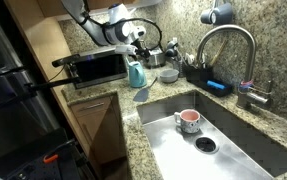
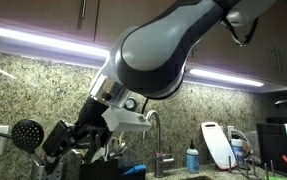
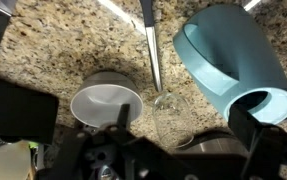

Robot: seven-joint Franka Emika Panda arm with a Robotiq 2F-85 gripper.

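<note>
In the wrist view, left of centre, a white bowl [image 3: 106,103] sits mouth up on the speckled granite counter [image 3: 53,50]. Just right of it a slim metal spatula handle [image 3: 151,45] runs down from the top edge toward a clear glass [image 3: 169,115]; I cannot tell if they touch. The glass stands at the lower middle of the frame, between the bowl and a pale blue jug [image 3: 228,60] that fills the upper right. My gripper [image 1: 136,46] hangs over this cluster with its jaws spread wide, pinching nothing. My dark fingers [image 3: 247,135] show along the bottom edge, on either side of the glass. In an exterior view a toaster oven [image 1: 96,68] is at the left and the jug beside it. Then comes the steel sink [image 1: 233,135] with a pink cup [image 1: 187,120] inside, and the faucet [image 1: 228,45] at the upper right.
</note>
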